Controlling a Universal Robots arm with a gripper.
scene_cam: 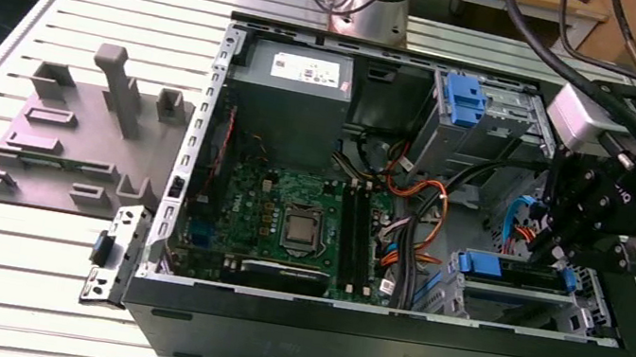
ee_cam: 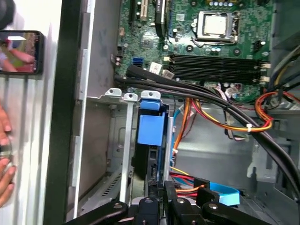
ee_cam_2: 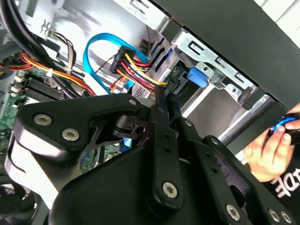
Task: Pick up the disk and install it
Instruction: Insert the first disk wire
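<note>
The gripper (scene_cam: 560, 265) hangs at the right of the exterior view, lowered into the lower-right corner of the open computer case (scene_cam: 393, 349). In both wrist views its 2 fingers (ee_cam_2: 161, 110) stand pressed close together with nothing visibly between them. The tips are partly lost against dark metal, so I judge them closed on nothing rather than pinching.

The disk (scene_cam: 494, 266) lies just beyond the tips, towards the exterior view's left. It sits on edge in the metal drive cage (scene_cam: 529, 296) against the case's front wall. In the first wrist view the gripper (ee_cam: 159, 185) lines up with the disk (ee_cam: 151, 129): the long axis runs straight away from the fingertips, with the blue end tab at the far end. The tips look to be at or touching the near end, though I cannot tell if there is contact.

The disk itself is a thin slab seen edge-on, with blue plastic rails, a broad blue tab and a dark body between the cage's silver plates. In the second wrist view the tab (ee_cam_2: 197, 77) shows just past the gripper (ee_cam_2: 164, 93).

Farther out are the green motherboard (scene_cam: 285, 221) in the middle and a second blue caddy (scene_cam: 465, 96) in the upper right of the case.
</note>
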